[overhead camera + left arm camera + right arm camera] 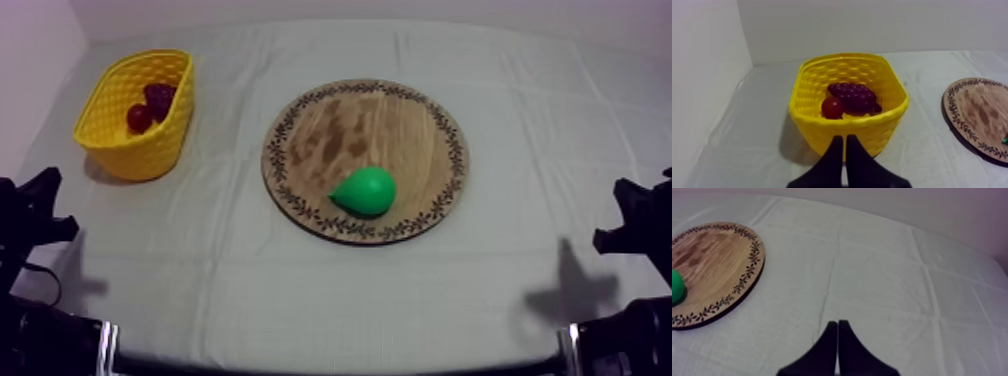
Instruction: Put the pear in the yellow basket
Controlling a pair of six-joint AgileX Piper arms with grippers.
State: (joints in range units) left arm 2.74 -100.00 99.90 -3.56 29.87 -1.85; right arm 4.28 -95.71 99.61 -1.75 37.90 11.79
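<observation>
Table (560,130) under a creased grey-white cloth: a yellow basket (822,131) stands on it just ahead of the left gripper (845,137). A round wooden board (350,120) with a patterned rim lies flat ahead and to the left of the right gripper (837,323). Basket and board sit apart, with bare cloth between them.

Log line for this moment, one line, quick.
pear: on wooden board | yellow basket: left of board, holds grapes and small red fruit | left pincer: shut, facing basket | right pincer: shut, right of board | pick: not started
</observation>
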